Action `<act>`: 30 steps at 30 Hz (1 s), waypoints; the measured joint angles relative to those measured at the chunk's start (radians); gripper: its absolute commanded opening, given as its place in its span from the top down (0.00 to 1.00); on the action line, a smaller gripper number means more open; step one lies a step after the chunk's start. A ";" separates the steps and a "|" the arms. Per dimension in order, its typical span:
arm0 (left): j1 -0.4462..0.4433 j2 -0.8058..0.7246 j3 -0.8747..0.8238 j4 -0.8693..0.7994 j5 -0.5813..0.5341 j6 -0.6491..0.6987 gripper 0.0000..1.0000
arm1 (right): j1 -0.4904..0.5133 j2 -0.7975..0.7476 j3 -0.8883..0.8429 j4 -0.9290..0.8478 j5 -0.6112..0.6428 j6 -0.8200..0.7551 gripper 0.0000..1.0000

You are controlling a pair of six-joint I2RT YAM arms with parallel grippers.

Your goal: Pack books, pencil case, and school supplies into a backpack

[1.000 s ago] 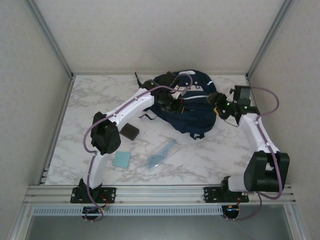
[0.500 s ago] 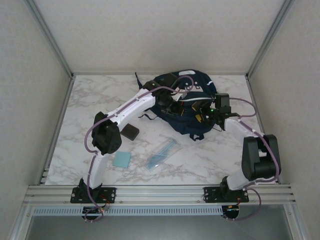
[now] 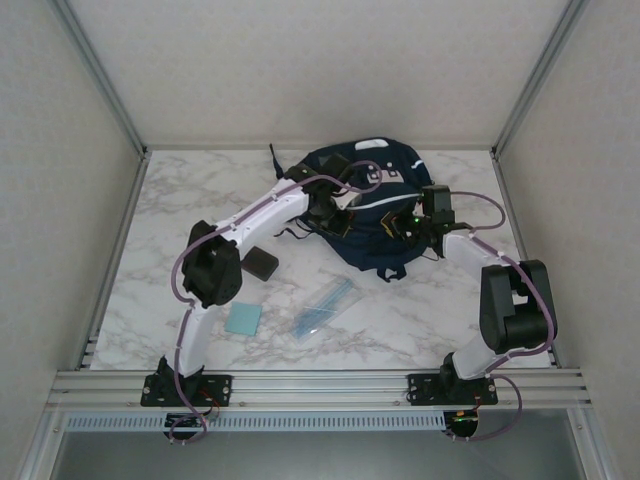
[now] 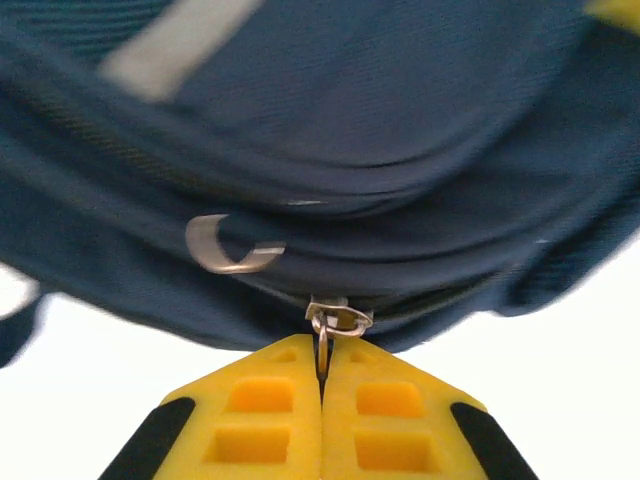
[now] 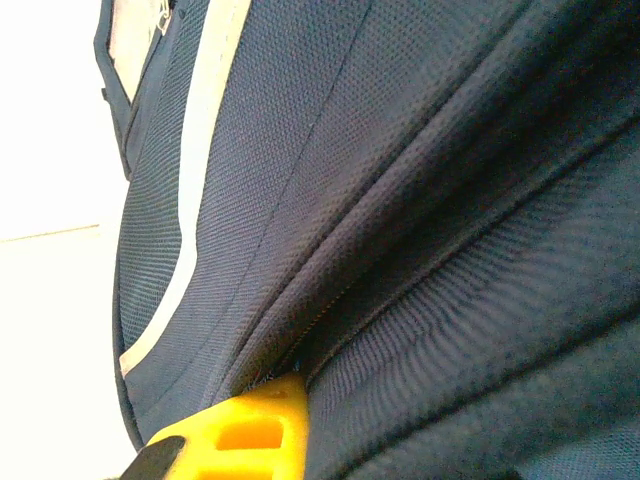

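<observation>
1. left end effector [image 4: 322, 352] is closed tight, its two yellow fingers [image 4: 262, 420] pressed flat together and pinching the metal zip pull [image 4: 338, 320] on the lower seam of the backpack [image 4: 400, 120].
2. a second curved metal loop [image 4: 228, 250] sits on the navy cloth just up and to the left of the pinched pull, with nothing touching it.
3. right end effector [image 3: 398, 226] is closed as well, onto a fold of the backpack's cloth beside a zip seam. from its wrist one yellow finger [image 5: 240, 432] shows, and the other is hidden behind the fold.
4. the backpack lies against the far edge of the counter [image 3: 180, 200], a little right of the middle. the left arm reaches onto it from the left side and the right arm from the right.
5. the pencil case [image 3: 262, 264] lies flat on the counter left of the backpack, apart from it, close by the left arm.
6. the light-blue pad [image 3: 243, 318] lies toward the near edge, left of the middle. the clear packet of bluish sticks [image 3: 322, 307] lies slanted just to its right, not touching it.
7. i cannot tell whether the zip is open or closed.
</observation>
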 measured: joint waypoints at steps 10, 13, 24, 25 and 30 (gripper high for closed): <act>0.098 0.021 -0.037 0.126 -0.193 0.264 1.00 | 0.013 -0.018 0.062 -0.104 -0.008 -0.163 1.00; 0.125 0.060 -0.025 0.180 -0.267 0.324 1.00 | 0.013 -0.020 0.063 -0.114 -0.011 -0.195 1.00; 0.138 0.210 0.171 0.205 -0.436 0.238 1.00 | 0.045 -0.020 0.064 -0.025 0.012 -0.219 1.00; 0.138 0.210 0.172 0.204 -0.440 0.209 1.00 | 0.049 -0.019 0.064 -0.020 0.013 -0.219 1.00; 0.145 0.210 0.174 0.198 -0.463 0.064 0.34 | 0.059 -0.017 0.074 -0.031 0.021 -0.218 0.77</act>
